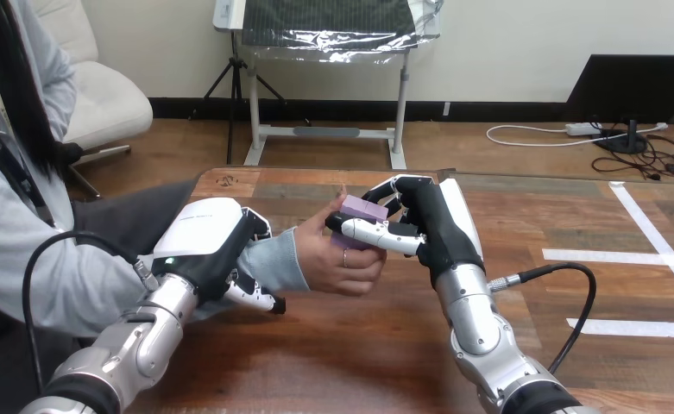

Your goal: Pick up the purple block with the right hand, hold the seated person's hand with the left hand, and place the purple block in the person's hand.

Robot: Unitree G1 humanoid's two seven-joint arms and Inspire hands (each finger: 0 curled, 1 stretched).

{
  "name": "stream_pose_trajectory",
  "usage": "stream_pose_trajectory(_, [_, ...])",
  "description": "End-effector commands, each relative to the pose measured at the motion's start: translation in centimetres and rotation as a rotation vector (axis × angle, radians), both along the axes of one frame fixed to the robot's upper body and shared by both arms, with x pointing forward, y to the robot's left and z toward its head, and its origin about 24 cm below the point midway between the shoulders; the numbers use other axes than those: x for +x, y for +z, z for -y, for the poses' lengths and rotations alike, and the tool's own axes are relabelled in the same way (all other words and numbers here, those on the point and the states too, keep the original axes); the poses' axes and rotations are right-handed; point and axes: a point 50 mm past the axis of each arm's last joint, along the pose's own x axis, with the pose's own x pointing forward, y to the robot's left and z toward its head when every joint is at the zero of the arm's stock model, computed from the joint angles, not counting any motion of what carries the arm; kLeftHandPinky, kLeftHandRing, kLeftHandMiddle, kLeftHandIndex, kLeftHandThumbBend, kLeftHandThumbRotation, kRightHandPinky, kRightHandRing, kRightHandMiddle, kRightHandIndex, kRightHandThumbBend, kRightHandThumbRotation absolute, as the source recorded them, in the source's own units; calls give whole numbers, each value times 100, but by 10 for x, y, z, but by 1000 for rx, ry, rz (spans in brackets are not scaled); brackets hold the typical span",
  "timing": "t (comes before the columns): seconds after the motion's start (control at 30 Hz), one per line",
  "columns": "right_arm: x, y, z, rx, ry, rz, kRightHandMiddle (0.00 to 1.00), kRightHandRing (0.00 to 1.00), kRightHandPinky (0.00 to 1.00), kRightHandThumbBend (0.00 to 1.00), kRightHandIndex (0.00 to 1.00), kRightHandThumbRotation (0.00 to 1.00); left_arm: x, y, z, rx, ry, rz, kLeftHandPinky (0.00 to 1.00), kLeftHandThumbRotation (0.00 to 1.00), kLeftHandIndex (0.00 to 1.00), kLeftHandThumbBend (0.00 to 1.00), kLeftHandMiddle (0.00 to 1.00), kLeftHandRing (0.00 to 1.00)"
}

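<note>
- Step in hand: delivery of the purple block (364, 210) into the person's hand (340, 261). Pickup is judged complete, and so is the supporting hold by the left hand (204, 231).
- Left hand: fingers curled under the person's sleeved wrist, with the white back shell lying over it. It grips the wrist near the table's (359, 354) left edge.
- Right hand (442, 231): fingers wrapped over the block from the far side and thumb laid across its near face. The hand is closed firmly on the block.
- Block location: raised off the table, above its middle toward the far edge. It sits between the right hand and the person's hand and touches both.
- Person's hand: cupped against the block's left and lower sides, fingers partly closed round it.
- Next move calls for straightening the right fingers and thumb, then drawing that hand back toward the right edge, while the left hand steadies the wrist.
- Block appearance: small, pale purple, flat-faced and square-edged. It is largely covered by fingers, and the full shape cannot be determined.
</note>
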Motion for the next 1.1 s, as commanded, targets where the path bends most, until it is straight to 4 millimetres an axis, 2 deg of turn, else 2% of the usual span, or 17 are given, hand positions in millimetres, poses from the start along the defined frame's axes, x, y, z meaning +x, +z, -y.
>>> stream_pose_trajectory(0.0, [11,31,-23,8,66,130,15,10,6,33,17,28,37,62,30,-62,-73,228,23,16,34,89,34,28])
stream_pose_trajectory(0.3, [12,30,-21,-9,54,136,16,10,6,34,18,28,36,60,27,-78,-65,217,24,17,36,89,35,29])
stream_pose_trajectory(0.53, [12,30,-18,-15,50,130,18,12,8,39,22,36,35,59,26,-77,-60,214,26,19,38,90,38,31])
stream_pose_trajectory(0.73, [13,30,-15,-35,43,134,29,23,19,50,32,43,33,57,23,-72,-55,221,36,20,43,91,42,38])
stream_pose_trajectory(0.77, [13,30,-15,-38,39,135,34,28,23,54,37,45,33,57,23,-70,-56,224,39,20,45,91,45,41])
stream_pose_trajectory(0.87, [13,30,-13,-29,28,143,40,33,28,60,43,47,32,56,20,-71,-48,227,44,20,48,92,48,45])
stream_pose_trajectory(1.03, [13,31,-10,-38,16,159,46,39,34,69,50,50,29,54,17,-74,-40,238,50,20,54,93,54,51])
stream_pose_trajectory(1.07, [13,31,-10,-41,15,161,50,45,39,73,54,52,29,53,16,-74,-39,241,53,22,58,93,56,54])
